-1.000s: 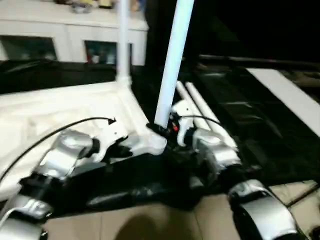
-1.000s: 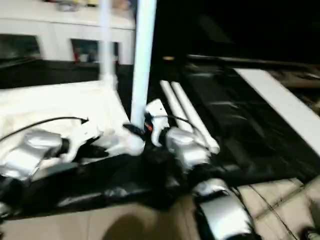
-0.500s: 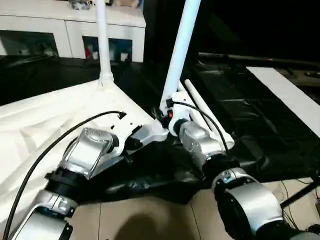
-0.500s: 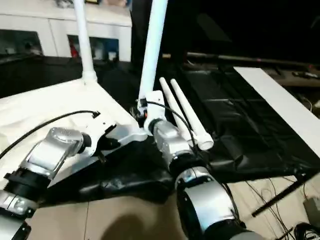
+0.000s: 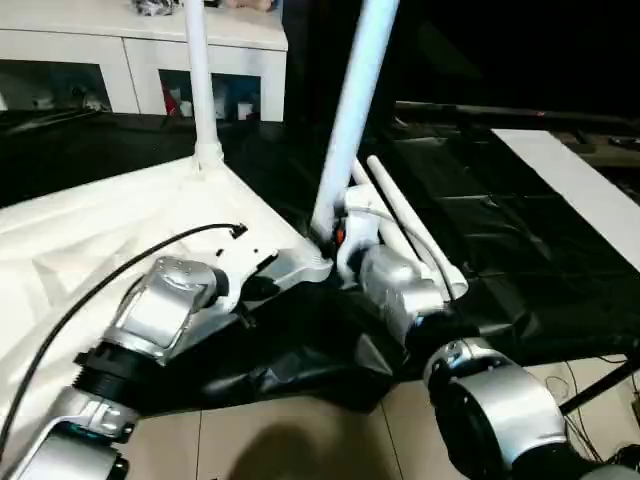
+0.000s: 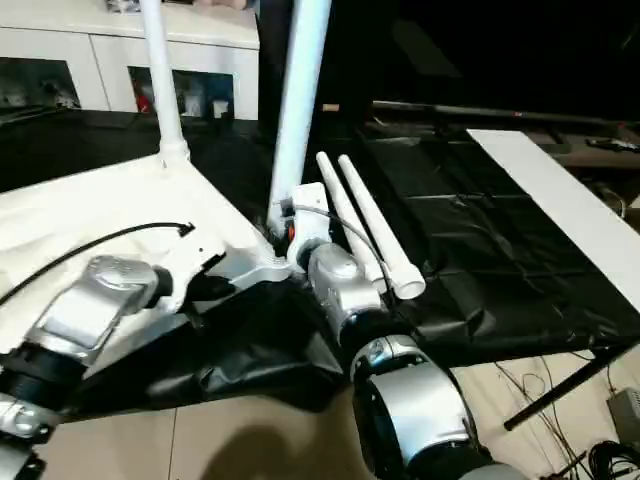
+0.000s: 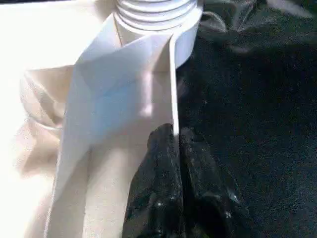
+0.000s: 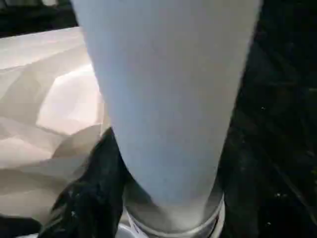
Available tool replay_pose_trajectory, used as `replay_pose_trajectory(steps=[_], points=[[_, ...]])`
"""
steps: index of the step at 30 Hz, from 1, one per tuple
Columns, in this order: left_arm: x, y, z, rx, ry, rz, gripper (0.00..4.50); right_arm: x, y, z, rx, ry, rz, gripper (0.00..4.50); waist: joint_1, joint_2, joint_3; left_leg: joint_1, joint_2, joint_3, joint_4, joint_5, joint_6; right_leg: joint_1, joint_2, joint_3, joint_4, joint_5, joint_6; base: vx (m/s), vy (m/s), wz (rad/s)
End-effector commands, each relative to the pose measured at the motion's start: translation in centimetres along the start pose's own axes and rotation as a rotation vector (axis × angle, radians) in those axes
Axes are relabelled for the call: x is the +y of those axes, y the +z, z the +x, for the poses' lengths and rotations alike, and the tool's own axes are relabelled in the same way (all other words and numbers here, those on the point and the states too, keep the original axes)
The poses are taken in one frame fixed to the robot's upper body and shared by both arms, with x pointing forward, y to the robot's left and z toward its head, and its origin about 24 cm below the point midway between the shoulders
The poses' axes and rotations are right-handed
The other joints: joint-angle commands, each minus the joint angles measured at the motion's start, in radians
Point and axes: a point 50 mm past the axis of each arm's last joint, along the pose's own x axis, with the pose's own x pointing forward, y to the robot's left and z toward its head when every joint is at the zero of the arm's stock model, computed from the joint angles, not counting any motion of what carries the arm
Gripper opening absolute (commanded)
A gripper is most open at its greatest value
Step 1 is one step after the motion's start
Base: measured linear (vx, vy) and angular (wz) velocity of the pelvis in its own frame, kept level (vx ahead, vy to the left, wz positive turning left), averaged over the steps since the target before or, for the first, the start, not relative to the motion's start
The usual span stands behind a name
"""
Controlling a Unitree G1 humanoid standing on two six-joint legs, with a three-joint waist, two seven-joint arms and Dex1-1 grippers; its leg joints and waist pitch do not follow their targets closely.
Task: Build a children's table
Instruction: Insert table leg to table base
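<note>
Tabletop [image 5: 90, 225] lies underside-up at my ten o'clock. I've clamped my left gripper [image 7: 176, 144] on its edge rib for steadiness, while my right gripper [image 5: 335, 232] grasps the near leg [image 5: 350, 110], seating it in the corner socket [image 7: 156, 15].

No readable text, label, brand, number or sign appears anywhere in these views. The white tabletop [image 5: 90, 230], the upright legs and the robot's silver forearms carry no lettering that can be made out. Small items on the white cabinet [image 5: 120, 60] behind are too blurred to read.
</note>
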Motion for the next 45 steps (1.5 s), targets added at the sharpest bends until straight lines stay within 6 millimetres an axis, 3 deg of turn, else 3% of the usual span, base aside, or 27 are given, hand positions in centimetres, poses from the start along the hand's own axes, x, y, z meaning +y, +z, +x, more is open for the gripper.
replay_pose_trajectory(steps=[1, 2, 4, 5, 7, 9, 14, 17, 24, 31, 32, 36, 38, 45], points=[[0.3, 1.2, -0.5, -0.038, 0.017, 0.068, 0.00, -0.3, -2.1, -0.5, 0.090, 0.004, 0.033, 3.01, -0.002, 0.035, -0.045, -0.009, 0.014, 0.017, -0.070, -0.191, -0.009, 0.032, -0.064, 0.060, -0.090, -0.144, -0.162, 0.000, 0.000, 0.00], [0.3, 1.2, -0.6, -0.040, 0.015, 0.073, 0.00, -0.3, -1.7, -0.5, 0.073, 0.025, 0.018, 3.06, -0.001, 0.039, -0.052, -0.010, 0.014, 0.020, -0.062, -0.112, -0.005, 0.037, -0.062, 0.060, -0.077, -0.024, -0.185, 0.000, 0.000, 0.00], [0.5, 1.3, -0.8, -0.044, 0.018, 0.092, 0.00, -0.2, -0.9, -0.4, 0.047, 0.067, -0.004, 3.25, -0.001, 0.045, -0.052, -0.013, 0.013, 0.022, -0.059, -0.068, -0.005, 0.040, -0.055, 0.057, -0.067, 0.104, -0.208, 0.057, 0.008, -0.01], [0.6, 1.2, -0.9, -0.046, 0.013, 0.097, 0.00, -0.2, -0.6, -0.4, 0.035, 0.093, -0.011, 3.25, -0.001, 0.041, -0.055, -0.012, 0.008, 0.025, -0.054, -0.060, -0.002, 0.044, -0.052, 0.059, -0.063, 0.163, -0.220, 0.055, 0.015, -0.01], [0.6, 1.2, -1.0, -0.053, -0.007, 0.113, 0.00, -0.3, -0.2, -0.5, 0.021, 0.137, -0.028, 3.37, -0.003, 0.040, -0.053, -0.014, 0.006, 0.027, -0.053, -0.042, 0.010, 0.047, -0.050, 0.060, -0.061, 0.199, -0.230, 0.000, 0.000, 0.00], [0.6, 1.1, -1.3, -0.049, -0.031, 0.132, 0.00, -0.4, 0.3, -0.7, 0.012, 0.206, -0.064, 3.58, -0.002, 0.045, -0.053, -0.014, 0.007, 0.028, -0.052, -0.036, 0.019, 0.051, -0.052, 0.061, -0.063, 0.201, -0.235, 0.000, 0.000, 0.00], [0.3, 0.9, -2.0, -0.093, -0.131, 0.214, 0.00, -1.3, 1.1, -2.1, 0.008, 0.386, -0.138, 3.64, -0.002, 0.044, -0.051, -0.011, 0.012, 0.033, -0.049, -0.034, 0.031, 0.053, -0.051, 0.060, -0.062, 0.203, -0.240, 0.000, 0.000, 0.00], [0.3, 1.2, -2.3, -0.151, -0.177, 0.263, 0.00, -2.1, 1.2, -3.1, 0.025, 0.469, -0.177, 3.64, 0.001, 0.046, -0.052, -0.005, 0.015, 0.041, -0.046, -0.039, 0.047, 0.047, -0.048, 0.061, -0.060, 0.215, -0.254, 0.000, 0.000, 0.00], [-0.3, 1.0, -2.7, -0.194, -0.311, 0.274, 0.00, -2.8, 0.5, -4.6, 0.085, 0.593, -0.284, 3.64, 0.008, 0.047, -0.056, -0.012, 0.015, 0.043, -0.038, 0.000, 0.055, 0.051, -0.048, 0.057, -0.051, 0.268, -0.266, 0.000, 0.000, 0.00], [-0.4, 0.9, -3.1, -0.195, -0.349, 0.283, 0.00, -2.3, -0.2, -4.9, 0.110, 0.632, -0.331, 3.64, 0.012, 0.044, -0.053, -0.010, 0.017, 0.042, -0.041, -0.044, 0.040, 0.049, -0.051, 0.059, -0.055, 0.186, -0.257, 0.000, 0.000, 0.00], [-0.3, 0.8, -3.1, -0.196, -0.350, 0.285, 0.00, -2.3, -0.2, -4.8, 0.107, 0.633, -0.329, 3.38, 0.013, 0.046, -0.052, -0.009, 0.017, 0.042, -0.042, -0.051, 0.039, 0.048, -0.052, 0.059, -0.055, 0.172, -0.258, 0.000, 0.000, 0.00], [-0.2, 0.7, -3.2, -0.194, -0.353, 0.286, 0.00, -2.1, -0.1, -4.8, 0.099, 0.642, -0.311, 3.25, 0.016, 0.044, -0.052, -0.010, 0.017, 0.042, -0.040, -0.049, 0.038, 0.048, -0.052, 0.060, -0.054, 0.171, -0.255, 0.000, 0.000, 0.00], [-0.2, 0.6, -3.3, -0.191, -0.355, 0.287, 0.00, -2.2, -0.1, -4.8, 0.099, 0.645, -0.313, 2.90, 0.017, 0.043, -0.052, -0.011, 0.016, 0.041, -0.040, -0.050, 0.037, 0.048, -0.052, 0.060, -0.053, 0.163, -0.251, 0.000, 0.000, 0.00], [-0.1, 0.3, -3.3, -0.186, -0.360, 0.284, 0.00, -2.3, -0.7, -5.0, 0.125, 0.650, -0.335, 2.76, 0.018, 0.041, -0.054, -0.011, 0.016, 0.041, -0.038, -0.042, 0.040, 0.048, -0.051, 0.059, -0.051, 0.168, -0.251, 0.000, 0.000, 0.00]])
